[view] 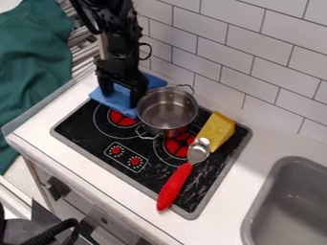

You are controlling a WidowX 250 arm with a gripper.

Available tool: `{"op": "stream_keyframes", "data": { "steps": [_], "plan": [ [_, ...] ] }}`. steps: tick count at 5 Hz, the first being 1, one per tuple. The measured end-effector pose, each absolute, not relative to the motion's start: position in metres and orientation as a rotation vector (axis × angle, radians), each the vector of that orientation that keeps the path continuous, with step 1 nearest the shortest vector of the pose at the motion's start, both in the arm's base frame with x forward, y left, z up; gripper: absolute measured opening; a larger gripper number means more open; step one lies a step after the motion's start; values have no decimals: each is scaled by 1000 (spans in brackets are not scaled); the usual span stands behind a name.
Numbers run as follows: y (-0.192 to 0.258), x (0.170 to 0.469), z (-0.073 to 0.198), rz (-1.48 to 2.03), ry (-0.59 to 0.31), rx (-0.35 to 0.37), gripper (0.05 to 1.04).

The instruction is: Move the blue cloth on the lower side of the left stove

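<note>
Blue cloth (115,101), soft and matte, lay rumpled beneath your black gripper (121,96), across the stove's upper left corner, reaching the far side of the left burner (123,119). Your gripper's fingers stood apart, with blue fabric visible between them. Just beside them you had the shiny, round metal pot (167,112) with two loop handles, then the pitted yellow cheese wedge (218,129) and the spoon (174,185), its bowl silvery, its handle bumpy and red. Glossy white tiles (223,57) backed the counter (39,127).

Your gripper hid the cloth's middle, and the pot masked part of the right burner (181,143); you couldn't tell whether pot and cloth touched. The picture's border cut off the grey sink (287,201).

Below the left burner, you had black glass running to the knob panel (125,157) and the stove's raised grey rim (142,184); the pot crowded your left side.
</note>
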State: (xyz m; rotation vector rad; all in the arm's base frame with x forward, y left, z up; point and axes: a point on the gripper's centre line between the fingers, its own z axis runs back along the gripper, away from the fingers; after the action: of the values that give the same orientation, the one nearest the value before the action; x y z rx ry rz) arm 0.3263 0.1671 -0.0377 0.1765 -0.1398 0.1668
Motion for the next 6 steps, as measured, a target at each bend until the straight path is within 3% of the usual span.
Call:
{"op": "stream_keyframes", "data": {
  "steps": [1, 4, 5, 6],
  "plan": [
    [164, 324, -40, 148, -136, 186, 1005],
    [169, 303, -41, 254, -147, 116, 1005],
    [174, 304, -42, 258, -99, 125, 1005],
    [171, 314, -41, 219, -7, 191, 1005]
  ]
}}
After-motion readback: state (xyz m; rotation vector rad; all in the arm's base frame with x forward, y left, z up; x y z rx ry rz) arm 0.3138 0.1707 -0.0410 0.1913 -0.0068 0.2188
